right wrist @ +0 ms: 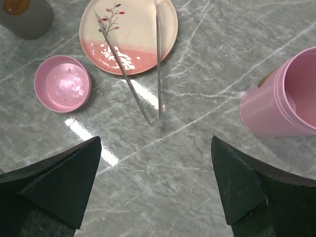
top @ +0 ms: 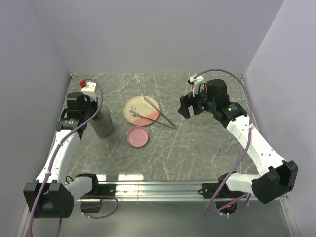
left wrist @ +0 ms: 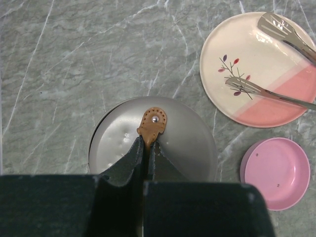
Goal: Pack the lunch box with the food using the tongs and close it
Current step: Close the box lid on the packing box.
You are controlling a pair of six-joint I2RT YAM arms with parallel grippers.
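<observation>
**Top view:** the left tool (top: 93, 109) sits on top of a grey cylindrical canister (top: 103, 126) at the left of the grey marbled surface (top: 197, 153). Just right of it is a cream-and-pink round plate (top: 136, 104). Long silver metal tongs (top: 163, 116) lie across the plate, tips on it, joined end off the rim on the surface. A shallow pink round dish (top: 138, 137) is just beside the plate's near edge. The right tool (top: 190, 106) hangs right of the tongs, apart from them.

**Left wrist:** the left tool (left wrist: 148, 147) is clenched on a tan leather tab (left wrist: 152, 123) riveted to the canister's lid. Plate, tong tips and dish lie off to the right.

**Right wrist:** the right tool (right wrist: 155, 197) is released, fingers (right wrist: 54, 182) spread wide, holding nothing. The tongs' joined end is straight ahead. An open pink cylindrical tub (right wrist: 276, 108) stands at the right, apart from the tongs.
</observation>
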